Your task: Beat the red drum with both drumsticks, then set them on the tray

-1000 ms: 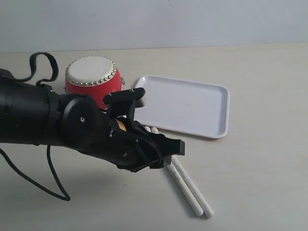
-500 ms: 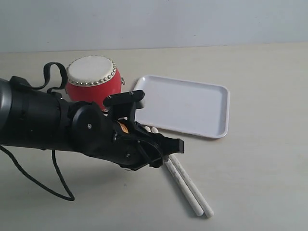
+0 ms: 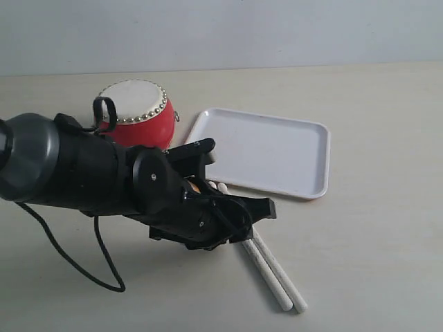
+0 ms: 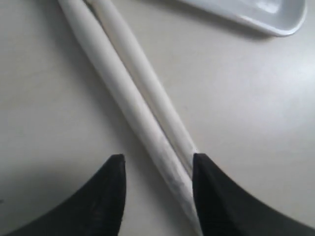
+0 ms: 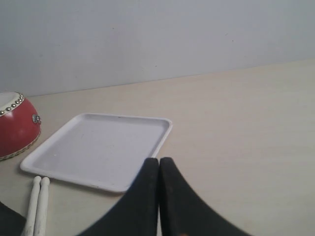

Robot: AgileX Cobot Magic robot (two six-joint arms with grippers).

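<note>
Pickup is in hand: left claw (image 4: 157, 161) hangs wide over the drumsticks (image 4: 125, 98) at six o'clock of the tray (image 3: 277, 152) and should close on one.

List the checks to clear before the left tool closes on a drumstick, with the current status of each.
1. Left tool open: ok.
2. Only one of the drumsticks in its gap: not ok, both lie there side by side.
3. Tool low enough to grip: cannot tell.
4. Right tool open for the other stick: not ok, shut.
5. Red drum upright, skin up: ok.
6. Tray free of other things: ok.
</note>
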